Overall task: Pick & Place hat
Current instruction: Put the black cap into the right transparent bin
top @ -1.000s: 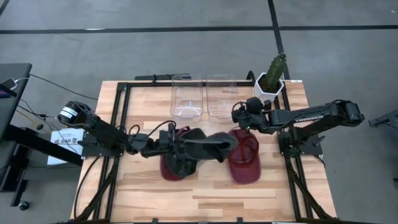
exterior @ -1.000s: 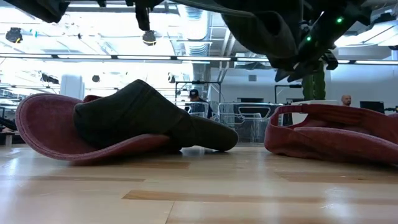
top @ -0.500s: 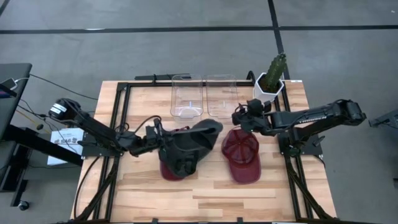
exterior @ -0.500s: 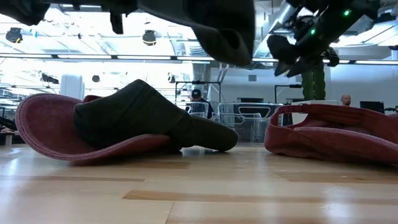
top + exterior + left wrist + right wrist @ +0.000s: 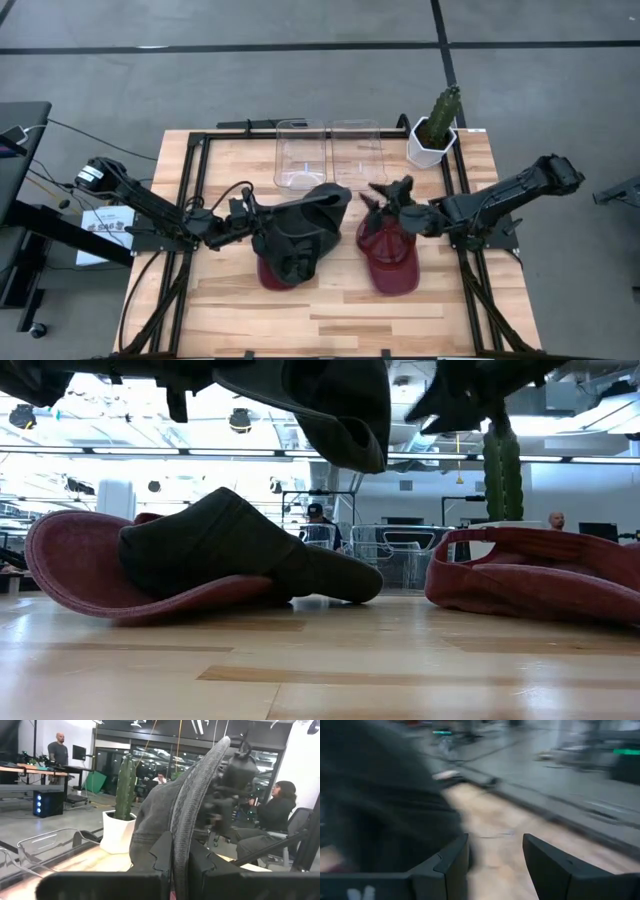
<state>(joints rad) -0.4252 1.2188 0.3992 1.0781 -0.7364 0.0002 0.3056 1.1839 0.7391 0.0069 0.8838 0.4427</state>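
Hats number four: two dark grey, two maroon. One dark grey hat [image 5: 310, 215] hangs above the worktop [image 5: 340, 315], its brim clamped in the left end effector [image 5: 248, 222]; the other dark grey hat [image 5: 230, 550] lies on a maroon hat [image 5: 70, 565], and a second maroon hat [image 5: 388, 255] lies to their right. Two clear bins [image 5: 300, 155] and one potted cactus [image 5: 436, 125] stand at the far edge. Since a second ago the left arm has drawn the raised hat back leftward, while the right end effector [image 5: 385, 197], fingers apart and empty, has risen and moved over the second maroon hat. The worktop is pale wood; people sit in the room behind.
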